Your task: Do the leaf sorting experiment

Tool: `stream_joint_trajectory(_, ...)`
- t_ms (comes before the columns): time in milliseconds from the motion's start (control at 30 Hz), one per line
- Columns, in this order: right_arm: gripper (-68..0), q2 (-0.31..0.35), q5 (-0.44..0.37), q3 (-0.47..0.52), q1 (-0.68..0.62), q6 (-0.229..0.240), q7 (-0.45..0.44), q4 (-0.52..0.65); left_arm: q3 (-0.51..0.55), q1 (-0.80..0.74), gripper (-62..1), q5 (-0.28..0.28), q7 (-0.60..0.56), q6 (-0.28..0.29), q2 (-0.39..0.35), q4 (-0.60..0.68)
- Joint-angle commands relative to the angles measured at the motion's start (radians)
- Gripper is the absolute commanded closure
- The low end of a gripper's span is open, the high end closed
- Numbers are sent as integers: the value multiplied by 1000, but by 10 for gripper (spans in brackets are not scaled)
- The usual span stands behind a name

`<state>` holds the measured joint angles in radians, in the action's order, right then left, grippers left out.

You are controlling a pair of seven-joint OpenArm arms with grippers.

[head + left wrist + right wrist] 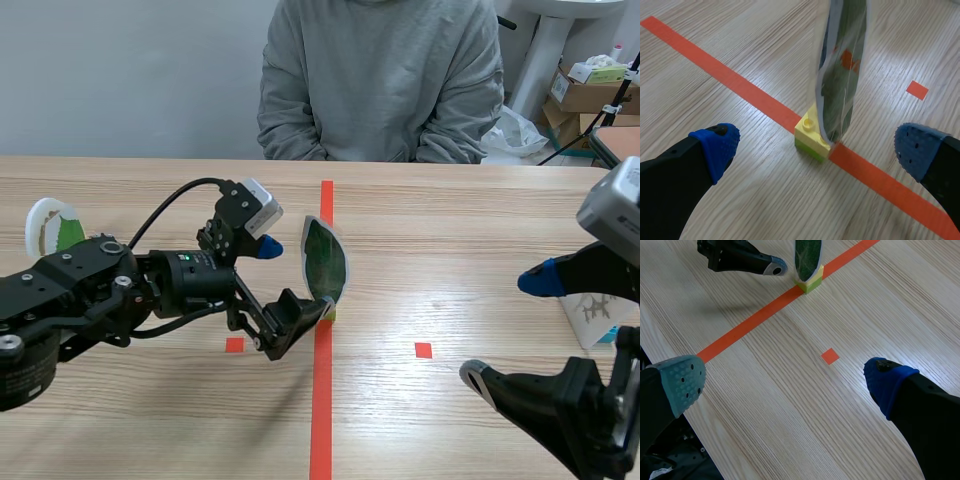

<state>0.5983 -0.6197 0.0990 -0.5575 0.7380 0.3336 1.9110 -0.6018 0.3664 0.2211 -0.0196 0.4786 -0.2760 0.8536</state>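
Brick (812,135), yellow over green, sits on the orange-red line, and the laminated leaf (840,75) stands upright in its top. The left gripper (290,276) is just short of the brick with its fingers spread wide, one to each side, touching neither brick nor leaf. The right gripper (785,382) hangs well apart from the brick across the line, its fingers likewise released and holding nothing. A second leaf (55,228) shows far from the brick beyond the left arm, and a person (380,80) in grey sits across the table (450,210) from it.
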Motion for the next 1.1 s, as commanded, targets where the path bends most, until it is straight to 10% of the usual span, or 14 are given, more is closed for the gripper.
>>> stream_joint_trajectory(0, -679, 5, -12, 17, 12, 8, -19, 6, 5, 14, -623, -6, -26, 1, 8, 11)
stream_joint_trajectory(600, -679, 5, -12, 17, 12, 8, -19, 6, 5, 11, -617, -6, -37, 1, 62, 4)
stream_joint_trajectory(733, -679, 5, -12, 17, 12, 8, -19, 6, 5, 10, -424, -24, -37, -2, 62, 4)
stream_joint_trajectory(1067, -679, 5, -11, 17, 12, 8, -19, 6, 5, 10, -179, -24, -53, -5, 63, 4)
